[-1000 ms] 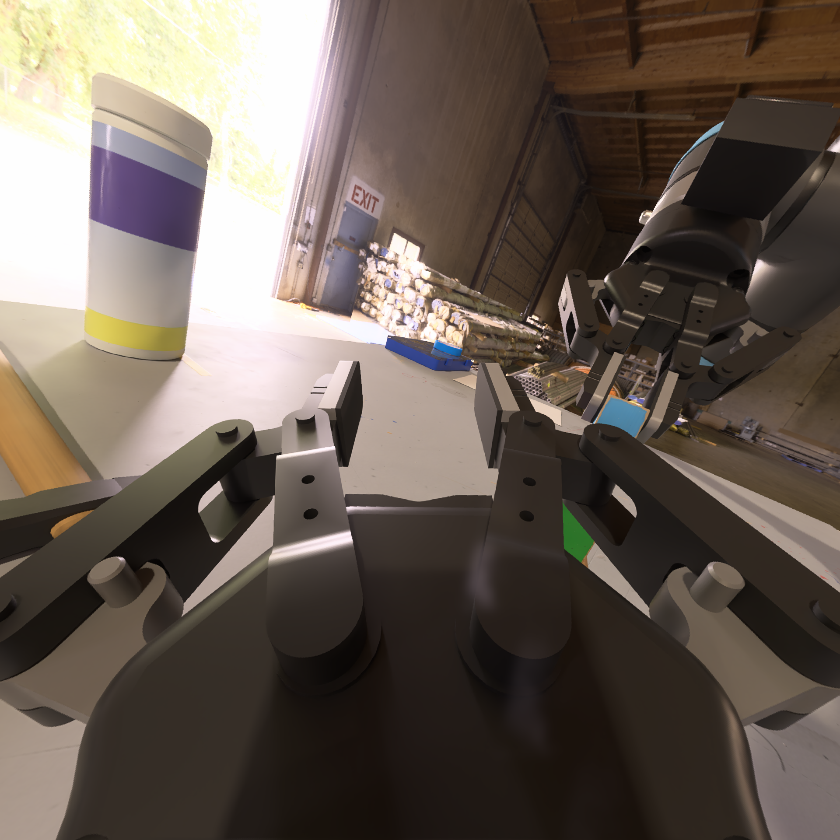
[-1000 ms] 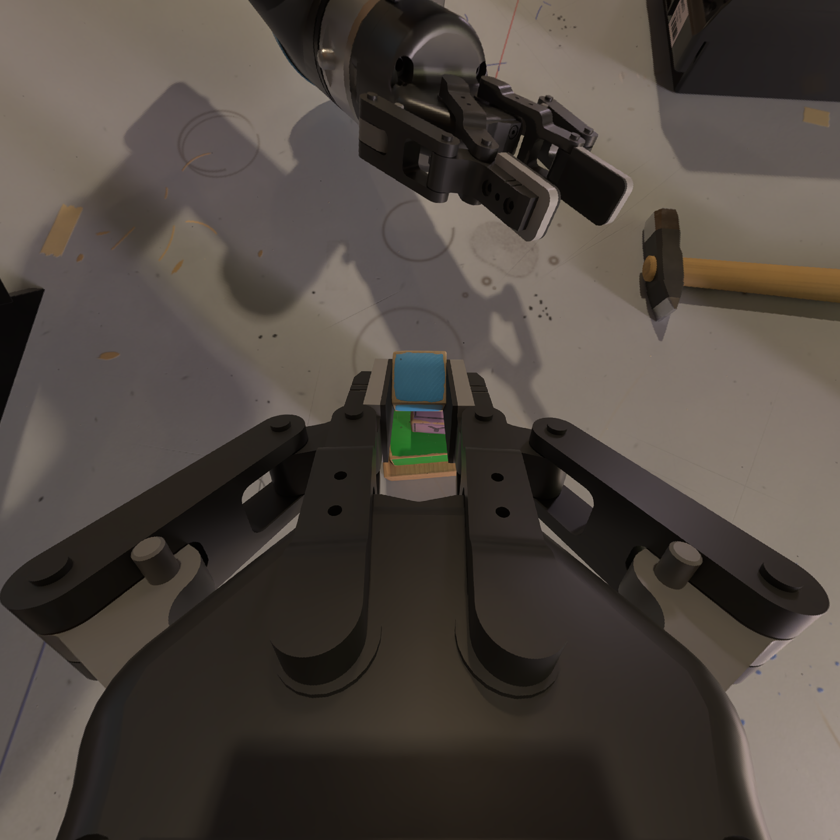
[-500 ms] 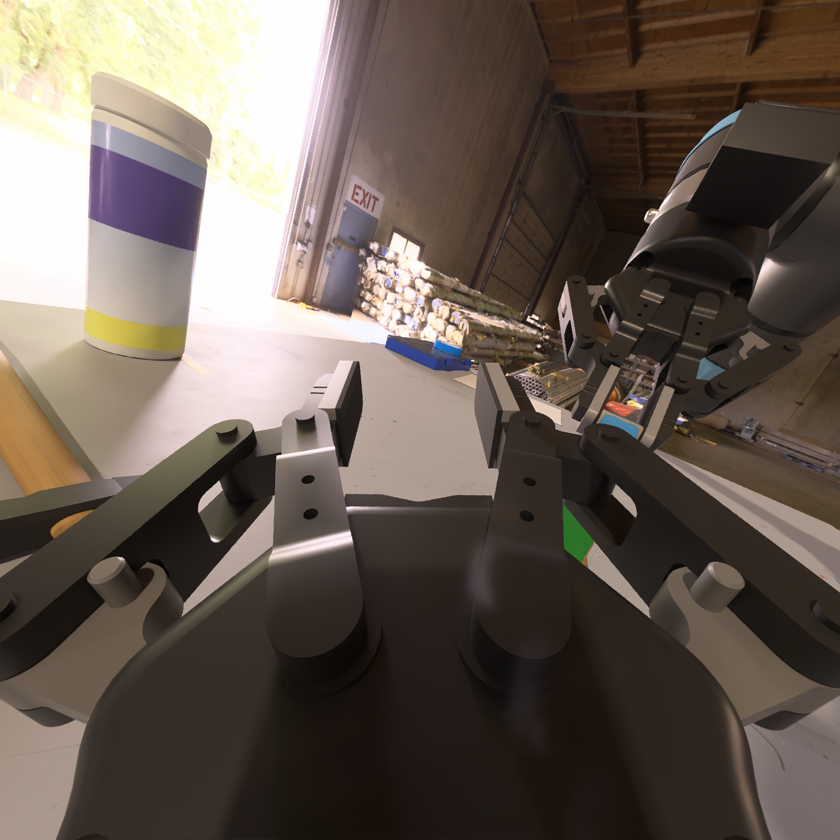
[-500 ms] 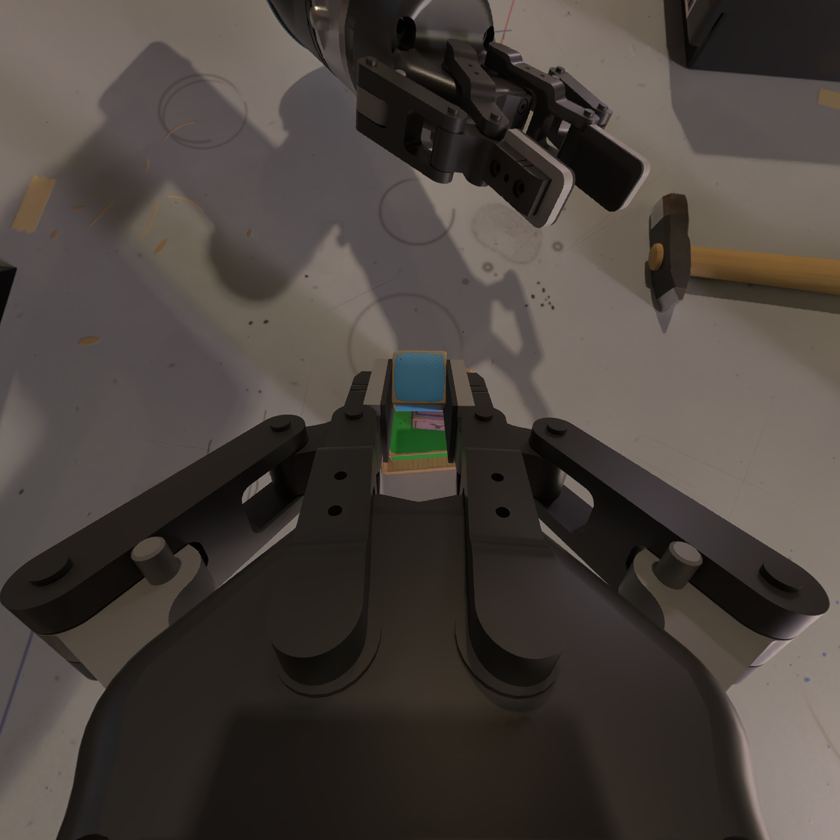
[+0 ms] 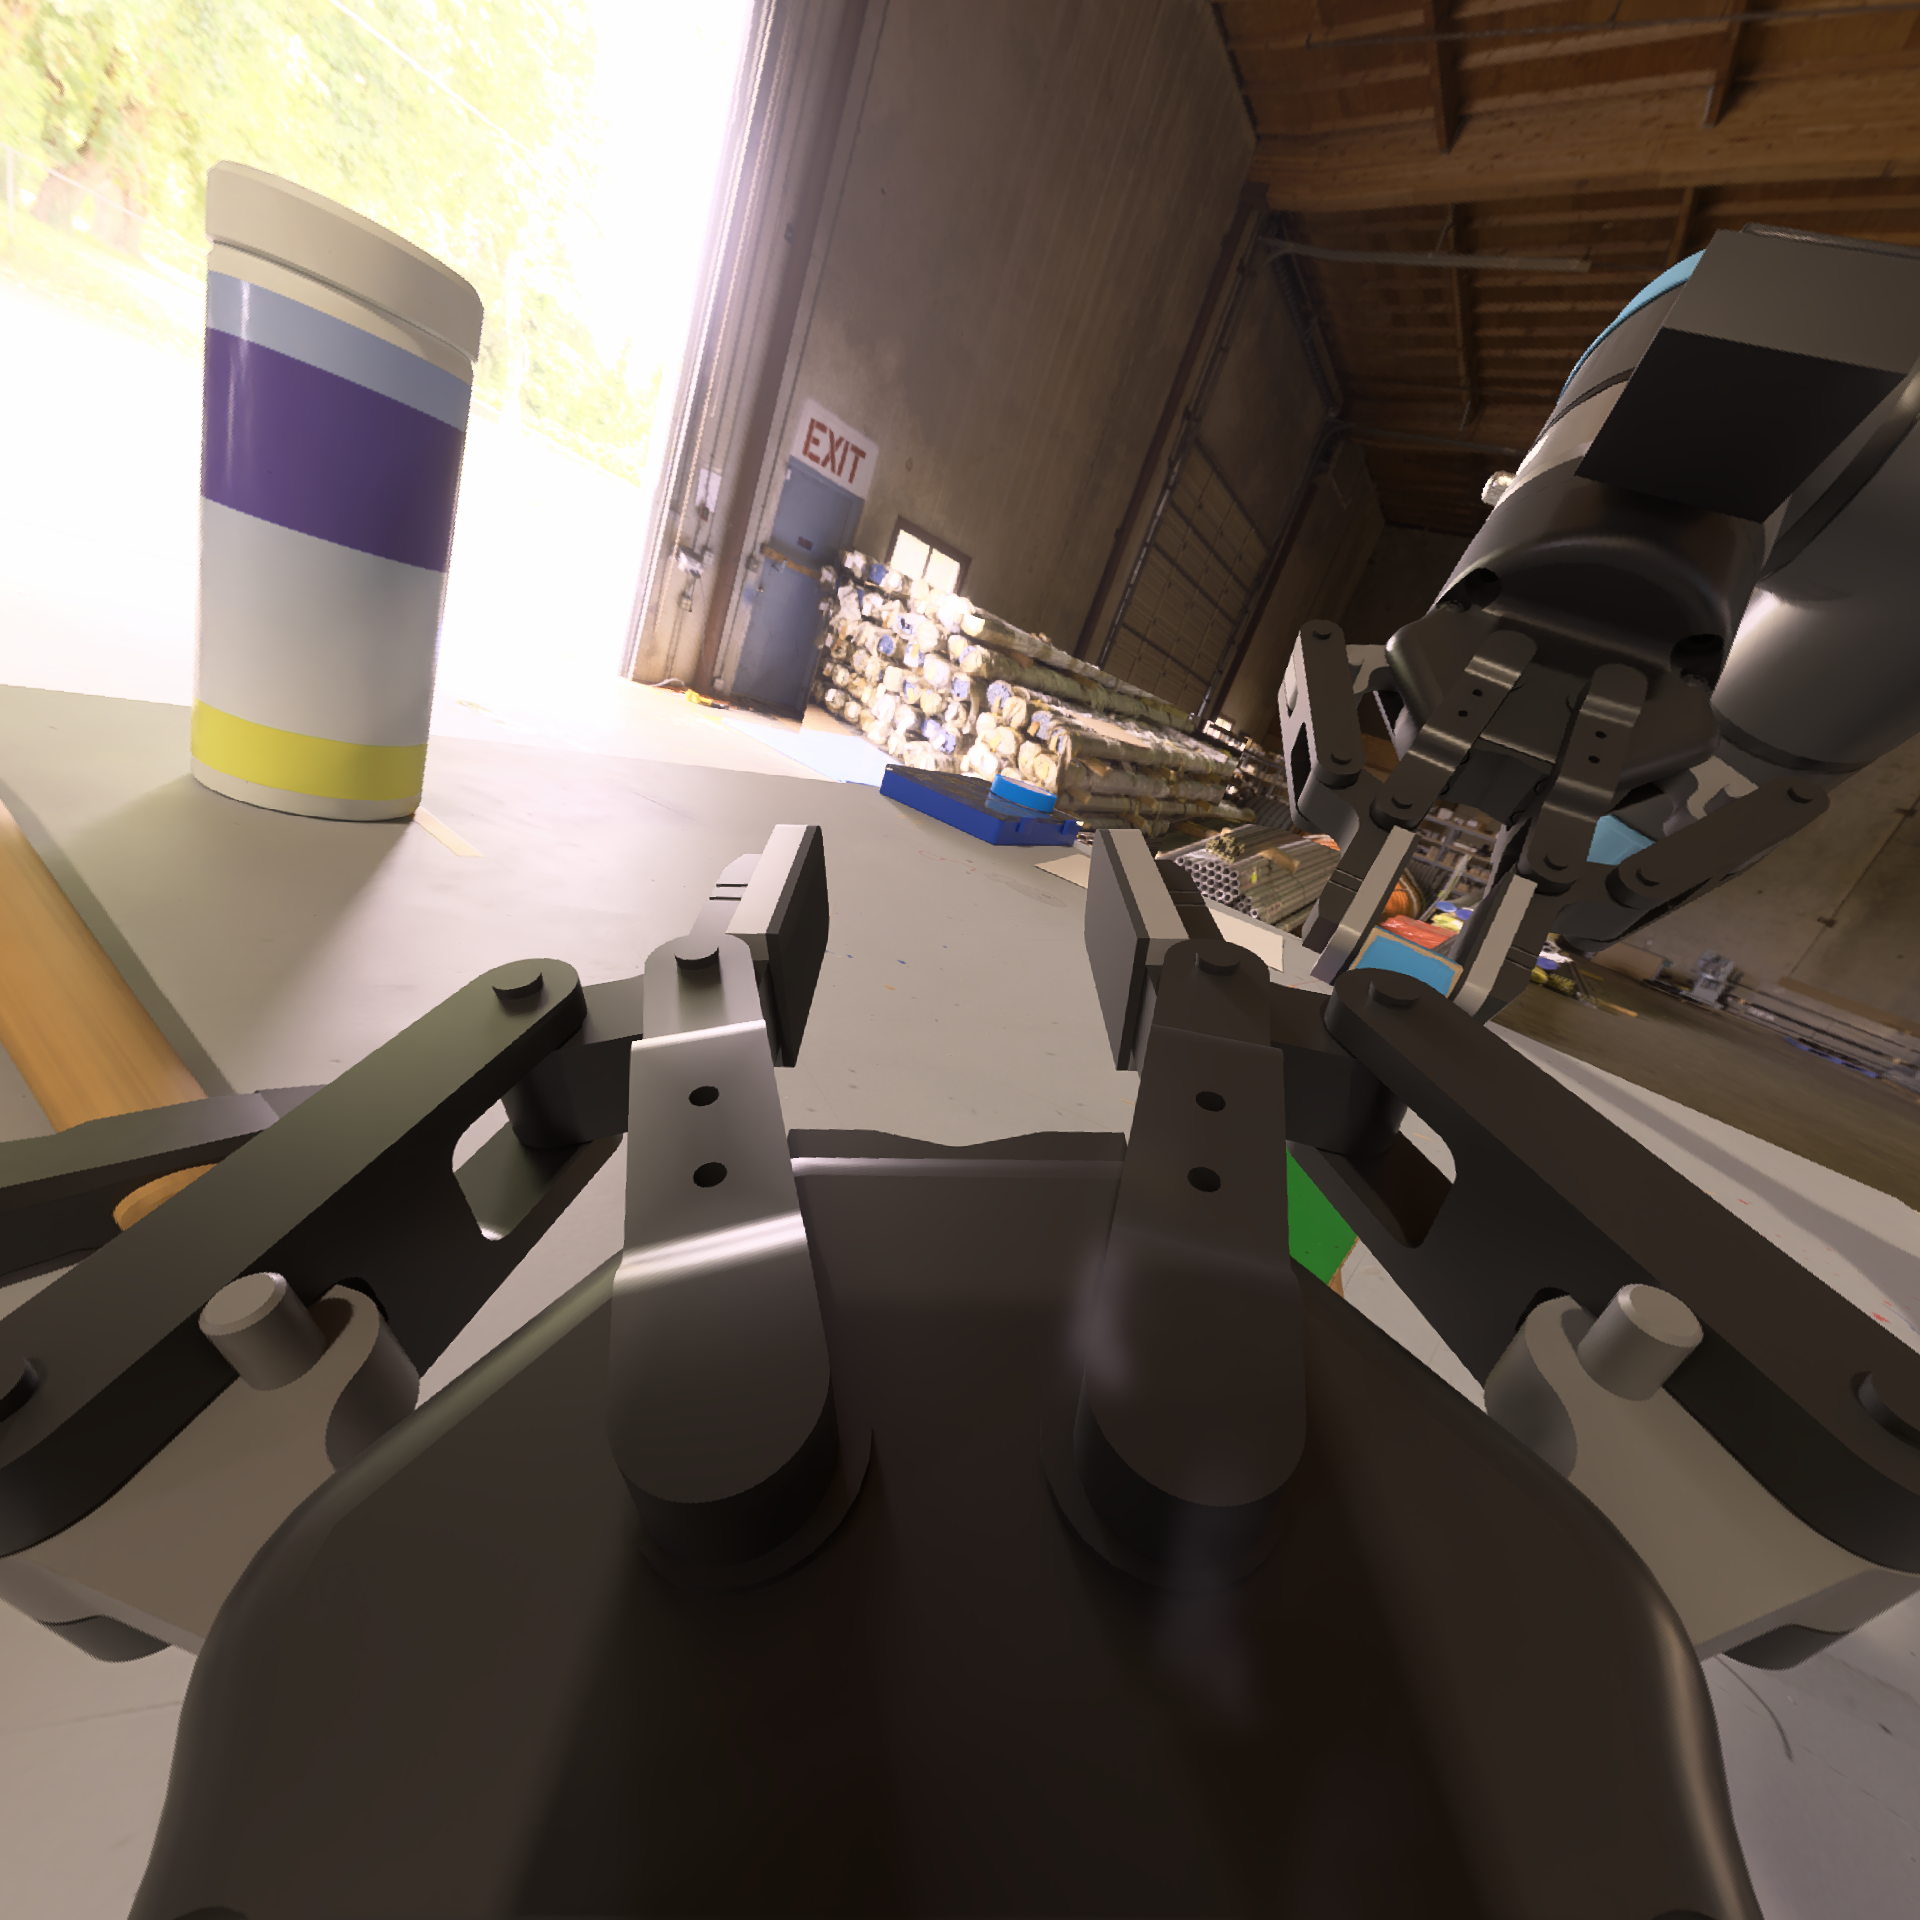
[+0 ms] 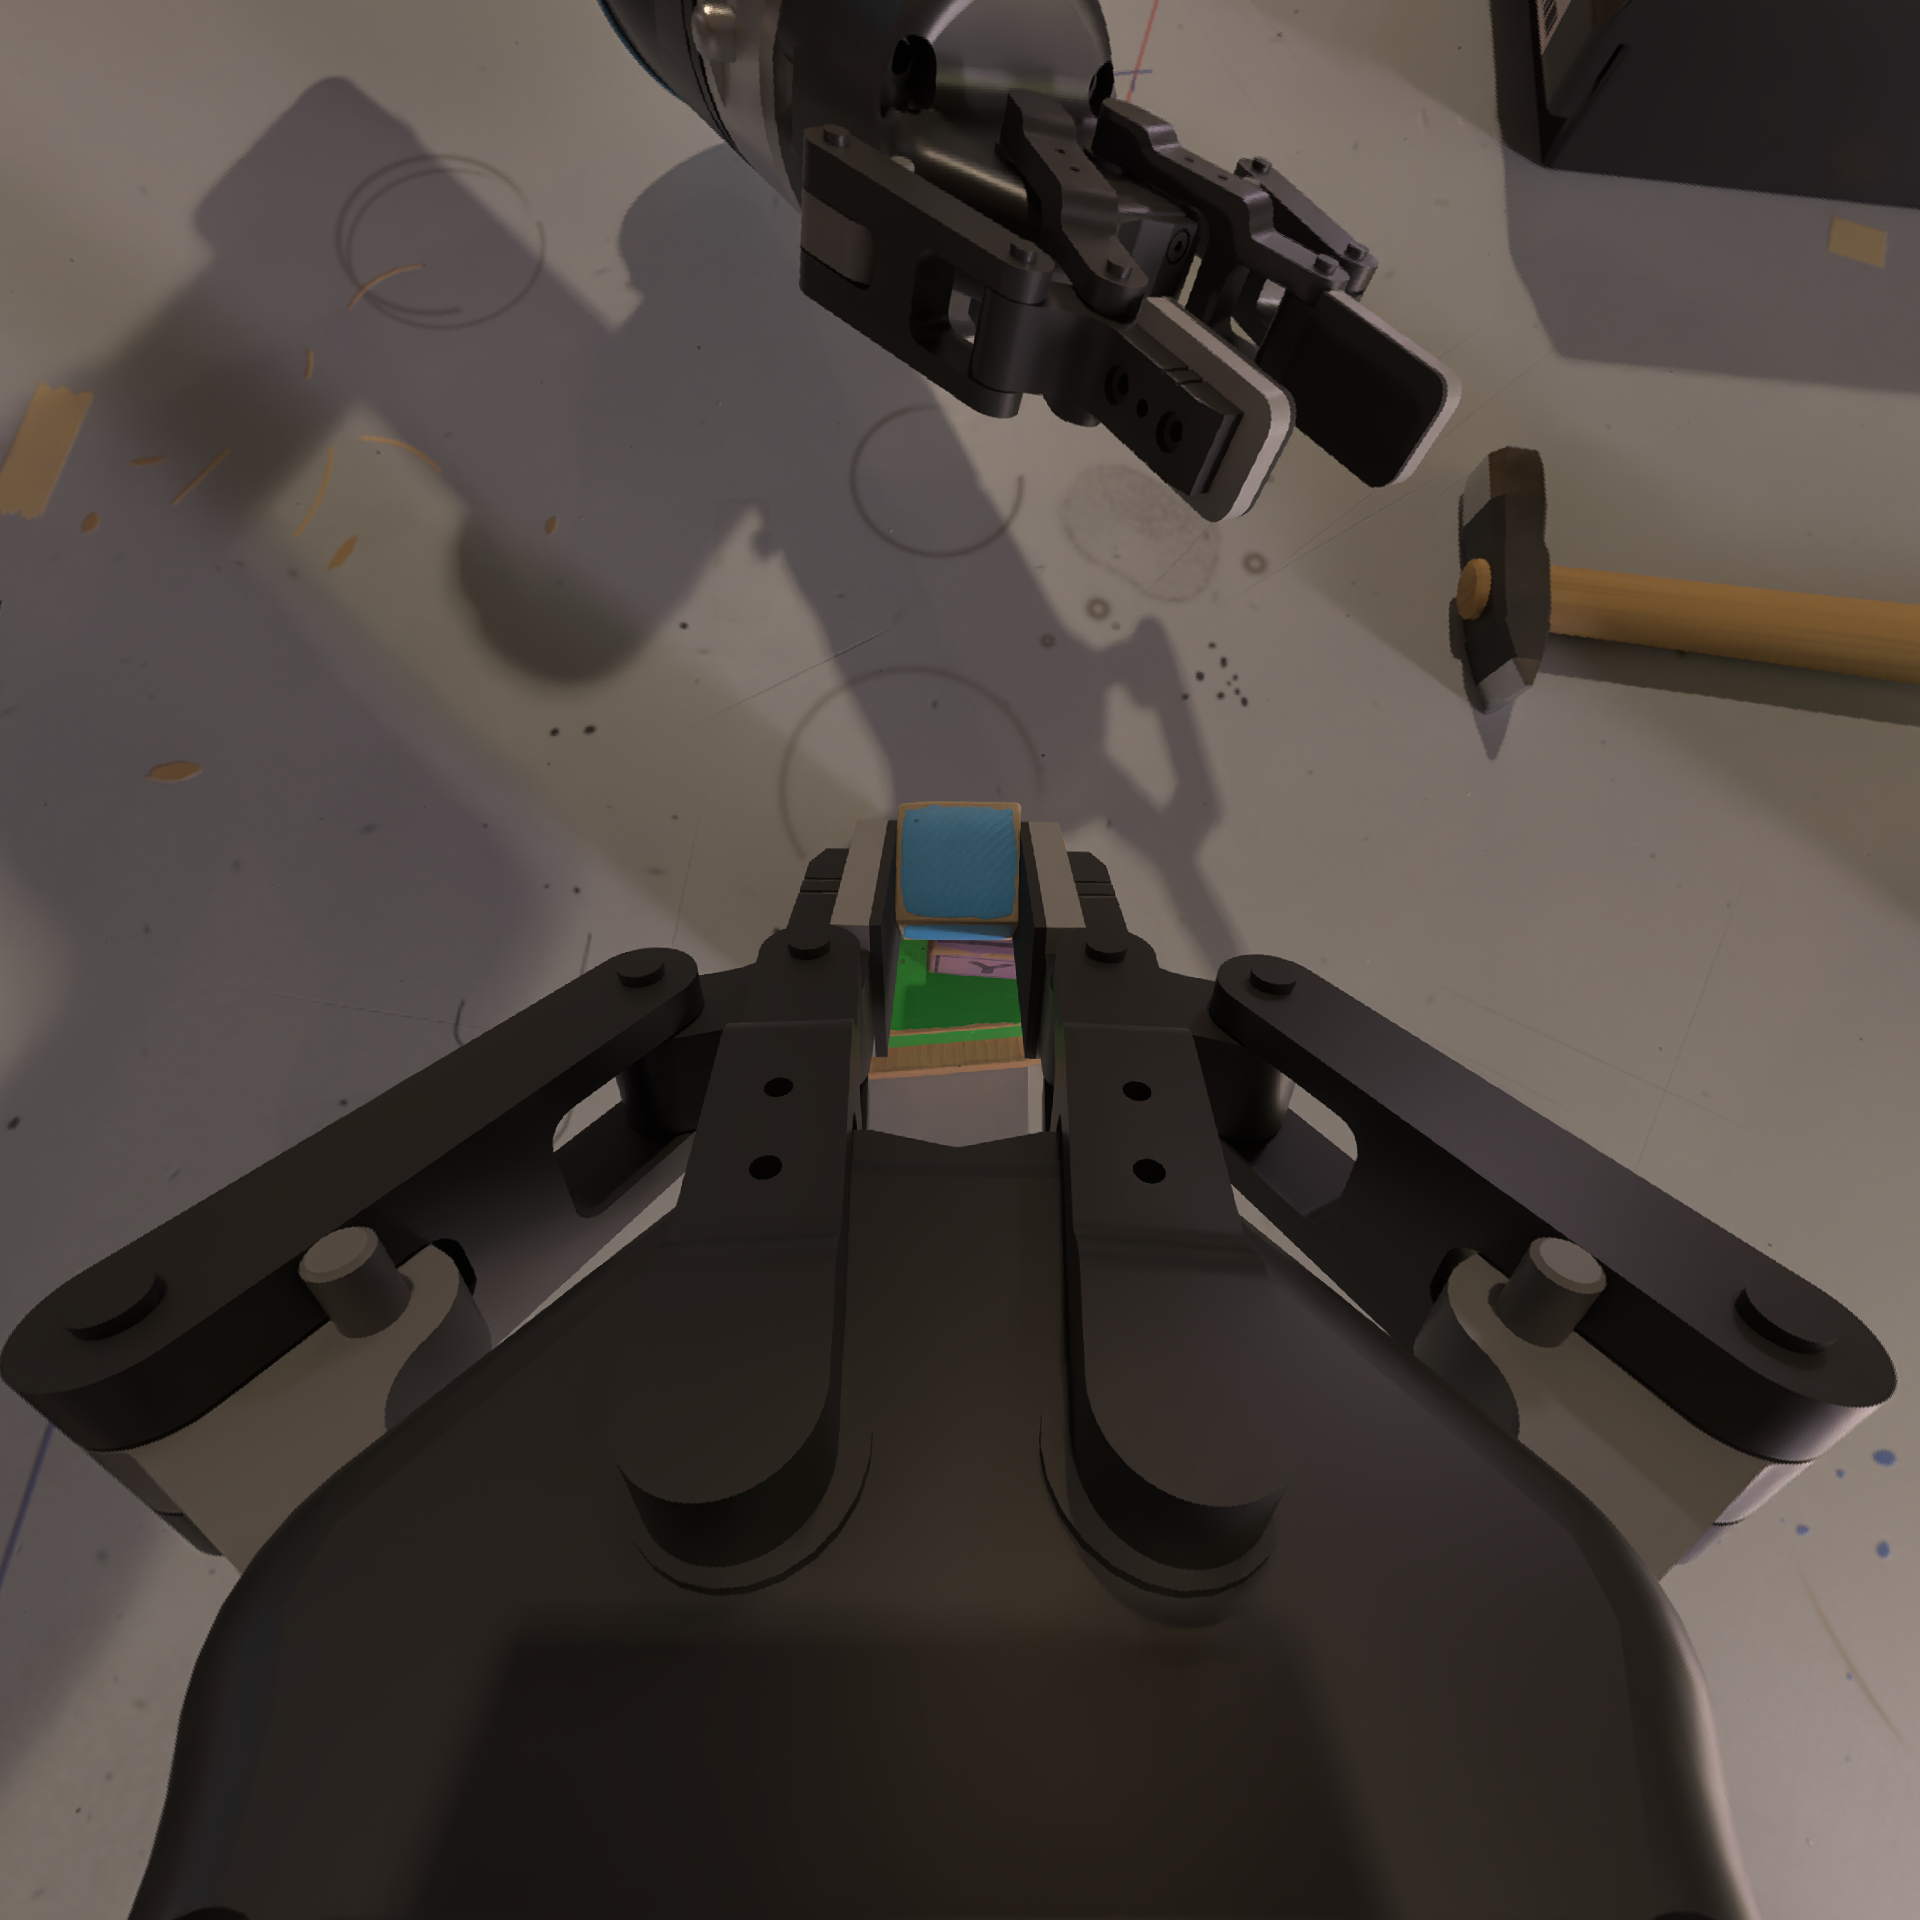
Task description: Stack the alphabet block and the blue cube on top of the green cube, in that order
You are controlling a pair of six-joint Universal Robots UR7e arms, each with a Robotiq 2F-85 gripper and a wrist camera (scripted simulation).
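The right claw (image 6: 957,878) is clamped on the blue cube (image 6: 957,862), held above the alphabet block (image 6: 971,961) on the green cube (image 6: 920,1003). Centre it, lower squarely, then release. The left claw (image 5: 956,935) is apart, empty.

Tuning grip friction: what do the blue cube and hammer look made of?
Blue cube: likely wood, matte blue paint, bare tan edges showing. Hammer: dark, dull metal-looking head, worn paler at its tip; smooth light wooden handle, its end showing through the head.

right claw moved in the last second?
Yes. The right claw, shut on the blue cube, has lowered slightly: the hammer and table marks look a little larger and drift upward in its wrist view.
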